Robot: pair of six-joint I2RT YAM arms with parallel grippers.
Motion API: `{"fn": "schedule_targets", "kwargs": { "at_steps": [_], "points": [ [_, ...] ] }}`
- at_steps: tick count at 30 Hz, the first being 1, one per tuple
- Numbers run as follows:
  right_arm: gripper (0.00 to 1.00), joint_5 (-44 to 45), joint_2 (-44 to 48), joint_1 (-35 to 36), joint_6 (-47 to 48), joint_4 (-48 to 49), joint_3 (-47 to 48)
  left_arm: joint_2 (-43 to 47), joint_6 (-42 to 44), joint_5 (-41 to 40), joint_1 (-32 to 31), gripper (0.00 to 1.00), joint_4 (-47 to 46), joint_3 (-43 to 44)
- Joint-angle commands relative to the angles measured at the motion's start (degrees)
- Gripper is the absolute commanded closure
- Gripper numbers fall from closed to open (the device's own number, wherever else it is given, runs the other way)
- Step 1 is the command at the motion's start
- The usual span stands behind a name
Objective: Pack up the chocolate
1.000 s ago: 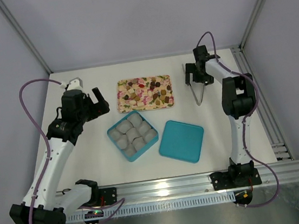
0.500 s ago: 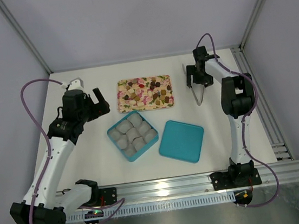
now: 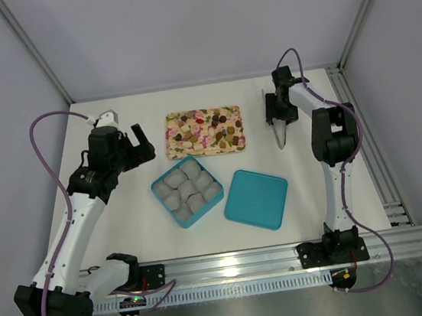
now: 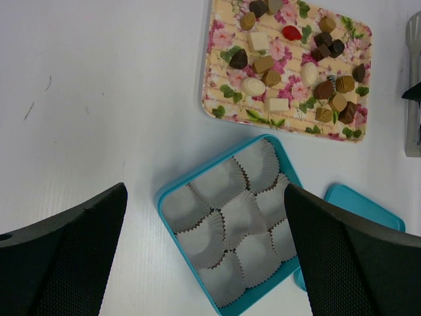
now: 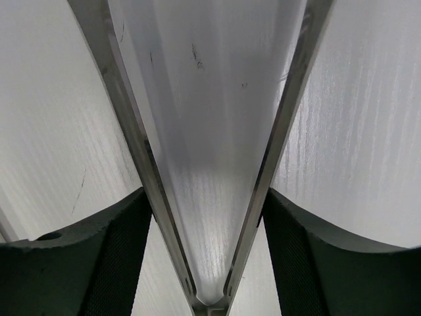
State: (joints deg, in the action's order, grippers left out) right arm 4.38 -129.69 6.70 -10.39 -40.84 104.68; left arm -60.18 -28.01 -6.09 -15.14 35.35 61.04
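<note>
The chocolate (image 3: 215, 130) lies as several small brown, tan, white and red pieces on a flowered tray (image 3: 172, 120) at the back middle; the left wrist view shows the chocolate (image 4: 263, 64) on that tray (image 4: 220, 99) too. In front stands a teal box (image 3: 161, 187) lined with white paper cups (image 3: 187, 185), all without candy. My left gripper (image 3: 142, 145) hovers open left of the tray, above the box (image 4: 172, 191). At the back right, my right gripper (image 3: 277, 115) straddles metal tongs (image 3: 280, 135), its pads (image 5: 125, 230) pressed on the two tongs arms (image 5: 138, 151).
The teal lid (image 3: 256, 199) lies flat to the right of the box, its corner showing as the lid (image 4: 355, 201) in the left wrist view. A metal rail (image 3: 362, 132) runs along the table's right edge. The tongs' end (image 4: 413, 79) shows at the left wrist view's right edge.
The right gripper's fingers have closed inward from wide open onto the tongs' arms. The left arm, tray, box and lid have not moved.
</note>
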Motion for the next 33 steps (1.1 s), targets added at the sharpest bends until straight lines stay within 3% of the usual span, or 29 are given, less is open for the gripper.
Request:
{"fn": "schedule_targets", "kwargs": {
  "at_steps": [1,7,33],
  "points": [
    [0.34,0.36,1.36,0.51,0.11,-0.47,0.35,0.15,0.41,0.46,0.02,0.0,-2.48,-0.04],
    [0.45,1.33,6.55,1.3,-0.07,-0.12,-0.01,0.24,0.41,0.55,0.02,0.0,-2.57,-0.04],
    [0.49,1.33,26.06,5.78,-0.77,-1.35,-9.58,0.33,0.24,0.99,0.02,0.0,-2.57,-0.21]
  ]
}}
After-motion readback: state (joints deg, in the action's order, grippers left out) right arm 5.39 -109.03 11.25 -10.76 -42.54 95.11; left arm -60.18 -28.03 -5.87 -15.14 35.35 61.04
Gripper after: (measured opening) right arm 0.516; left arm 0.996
